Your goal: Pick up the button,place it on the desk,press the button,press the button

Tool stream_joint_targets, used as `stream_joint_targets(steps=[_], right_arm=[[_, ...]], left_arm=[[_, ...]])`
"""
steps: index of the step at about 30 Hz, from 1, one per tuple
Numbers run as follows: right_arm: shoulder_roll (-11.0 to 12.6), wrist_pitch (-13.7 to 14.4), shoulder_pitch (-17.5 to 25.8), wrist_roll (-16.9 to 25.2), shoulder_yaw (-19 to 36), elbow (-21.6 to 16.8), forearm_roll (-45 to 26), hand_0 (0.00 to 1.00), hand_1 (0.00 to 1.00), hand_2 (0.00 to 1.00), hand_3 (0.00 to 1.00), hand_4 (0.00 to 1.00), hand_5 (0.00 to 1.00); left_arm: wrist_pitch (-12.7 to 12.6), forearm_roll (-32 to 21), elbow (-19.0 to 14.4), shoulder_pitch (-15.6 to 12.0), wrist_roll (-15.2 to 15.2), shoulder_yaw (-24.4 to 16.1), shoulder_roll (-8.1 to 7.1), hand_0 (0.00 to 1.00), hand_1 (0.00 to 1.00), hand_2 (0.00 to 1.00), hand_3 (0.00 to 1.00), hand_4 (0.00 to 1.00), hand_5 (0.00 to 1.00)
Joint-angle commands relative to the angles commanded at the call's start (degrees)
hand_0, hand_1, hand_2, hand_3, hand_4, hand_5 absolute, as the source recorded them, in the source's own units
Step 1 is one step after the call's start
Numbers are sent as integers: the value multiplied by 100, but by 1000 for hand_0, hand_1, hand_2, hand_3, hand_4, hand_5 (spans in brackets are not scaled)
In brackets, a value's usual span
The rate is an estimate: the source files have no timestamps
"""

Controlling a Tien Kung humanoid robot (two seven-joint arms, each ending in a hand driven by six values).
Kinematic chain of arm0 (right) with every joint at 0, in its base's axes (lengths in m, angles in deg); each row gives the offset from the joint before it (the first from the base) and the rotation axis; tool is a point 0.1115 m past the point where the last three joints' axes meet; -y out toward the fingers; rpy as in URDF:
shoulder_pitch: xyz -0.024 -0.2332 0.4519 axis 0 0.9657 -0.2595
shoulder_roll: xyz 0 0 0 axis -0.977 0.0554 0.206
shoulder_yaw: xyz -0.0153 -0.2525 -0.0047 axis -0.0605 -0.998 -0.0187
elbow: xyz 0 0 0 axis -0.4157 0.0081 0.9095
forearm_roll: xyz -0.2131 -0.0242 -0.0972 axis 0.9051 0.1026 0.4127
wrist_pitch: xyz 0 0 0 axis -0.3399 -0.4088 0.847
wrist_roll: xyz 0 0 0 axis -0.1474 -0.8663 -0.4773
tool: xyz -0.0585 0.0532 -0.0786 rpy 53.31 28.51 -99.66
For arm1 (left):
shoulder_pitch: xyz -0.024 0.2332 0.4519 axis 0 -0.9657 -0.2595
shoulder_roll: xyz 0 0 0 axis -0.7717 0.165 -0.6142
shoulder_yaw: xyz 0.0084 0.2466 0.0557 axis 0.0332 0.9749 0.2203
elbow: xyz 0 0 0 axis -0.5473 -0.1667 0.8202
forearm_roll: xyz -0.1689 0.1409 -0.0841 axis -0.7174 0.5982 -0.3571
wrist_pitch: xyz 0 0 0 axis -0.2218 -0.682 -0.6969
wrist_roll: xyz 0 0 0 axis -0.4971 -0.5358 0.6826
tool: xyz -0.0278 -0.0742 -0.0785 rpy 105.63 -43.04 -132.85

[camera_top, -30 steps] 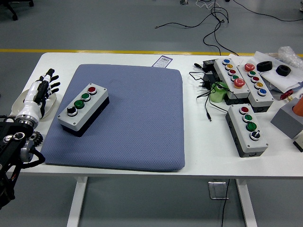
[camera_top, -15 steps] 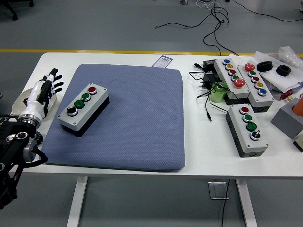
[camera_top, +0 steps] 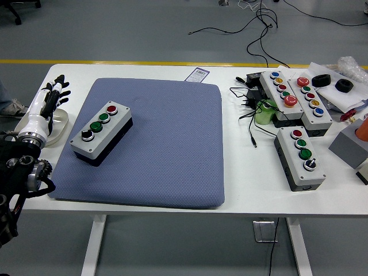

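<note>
The right arm was out of view; the left arm's black forearm was cut off by the picture's lower left corner, and whatever lay under the white-and-black left hand (camera_top: 47, 103) was hard to make out beyond a pale shallow dish (camera_top: 59, 122) at the table's left edge; the small labels on the far boxes could not be read. The left hand hung empty to the left of the blue-grey quilted mat (camera_top: 167, 149), its fingers extended and slightly spread, holding nothing; compared with half a second before it had drawn back leftward and a little farther from the mat, while a shoe had come into sight on the floor at the picture's left edge. The grey button box with red, green and black buttons (camera_top: 101, 131) lay on the mat's left part, set diagonally, unmoved, apart from the hand. To the right of the mat stood three more grey button boxes (camera_top: 301, 154), a tangle of black cables (camera_top: 253, 109) and a green object among them; the white table (camera_top: 241, 190) stood on a grey floor crossed by a yellow line beyond the mat.
</note>
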Motion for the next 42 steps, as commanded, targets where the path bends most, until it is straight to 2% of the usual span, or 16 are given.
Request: stream_joint_targets(steps=[1,6,7,9,12,13,16,21,24,30,42], right_arm=[[0,3,4,-3,8,0,2,548,660,710,625,320,145],[0,3,25,-9,83,0,82,548,660,710,625,320,145],[0,4,30,-8,92,0,83,546,660,711,624,320,143],[0,4,37,-10,93,0,89,546,660,711,624,320,143],[0,5,32,-20,85,0,99,546,660,711,624,320,143],[0,6,31,-22,84,0,100,545,659,710,623,319,142],[0,12,27,-23,54,0,70,545,659,710,623,319,142],[0,19,16,-24,84,0,89,545,659,708,623,318,140],[0,19,14,-17,82,0,82,545,659,708,623,318,140],[0,16,13,-8,138,0,141,544,659,711,624,317,140],[0,7,7,-36,207,0,225,543,659,708,623,317,139]], left_arm=[[-130,236,-59,8,95,25,-1,811,863,900,959,833,843],[-733,1432,-403,42,877,177,-32,811,863,900,959,833,843],[-809,1656,-502,52,1094,223,-42,871,917,946,998,908,759],[-830,2140,-637,66,1539,287,-51,871,917,946,998,908,759],[-672,2847,-847,84,2172,358,-39,871,917,946,998,908,759],[-582,3071,-912,83,2318,382,-37,934,974,998,998,944,732],[-171,3816,-1139,55,2748,479,-44,934,974,998,998,944,732],[457,5045,-1398,2,3021,617,-51,956,988,998,998,960,735],[671,5646,-1485,-25,3084,642,-54,956,988,998,998,960,735],[747,5572,-1623,-55,3096,701,-74,957,994,998,998,979,736],[883,4984,-1813,-123,3085,684,-110,951,995,998,998,991,754]])
